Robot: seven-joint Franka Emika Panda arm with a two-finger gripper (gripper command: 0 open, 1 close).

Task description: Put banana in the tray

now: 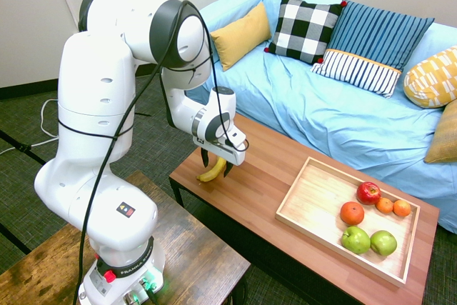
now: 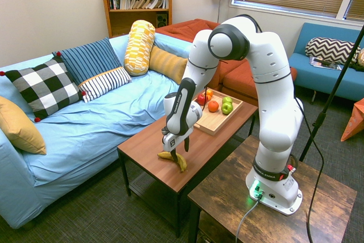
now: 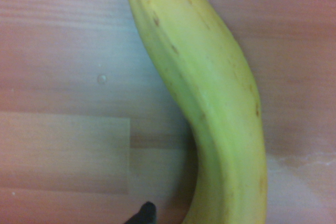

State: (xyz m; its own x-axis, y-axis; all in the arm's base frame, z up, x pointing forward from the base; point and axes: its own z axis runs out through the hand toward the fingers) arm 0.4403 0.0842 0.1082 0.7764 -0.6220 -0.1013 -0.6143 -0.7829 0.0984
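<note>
The yellow banana [image 1: 212, 171] lies flat on the reddish-brown table, close to the end farthest from the tray. My gripper [image 1: 214, 160] points straight down just above it, open, with one dark finger on each side of the fruit and nothing gripped. From the other side, the gripper [image 2: 178, 146] hovers over the banana [image 2: 176, 159] near the table's front corner. The wrist view is filled by the banana [image 3: 210, 103] lying on the wood. The light wooden tray [image 1: 314, 205] sits at the table's opposite end, also seen as the tray [image 2: 211, 124] behind the arm.
In the tray lie two green apples [image 1: 368, 241], a red apple [image 1: 368, 192] and oranges [image 1: 352, 213]. A blue sofa [image 1: 335, 112] with cushions runs along the table's far side. A darker wooden table [image 1: 178, 248] stands beside the low table.
</note>
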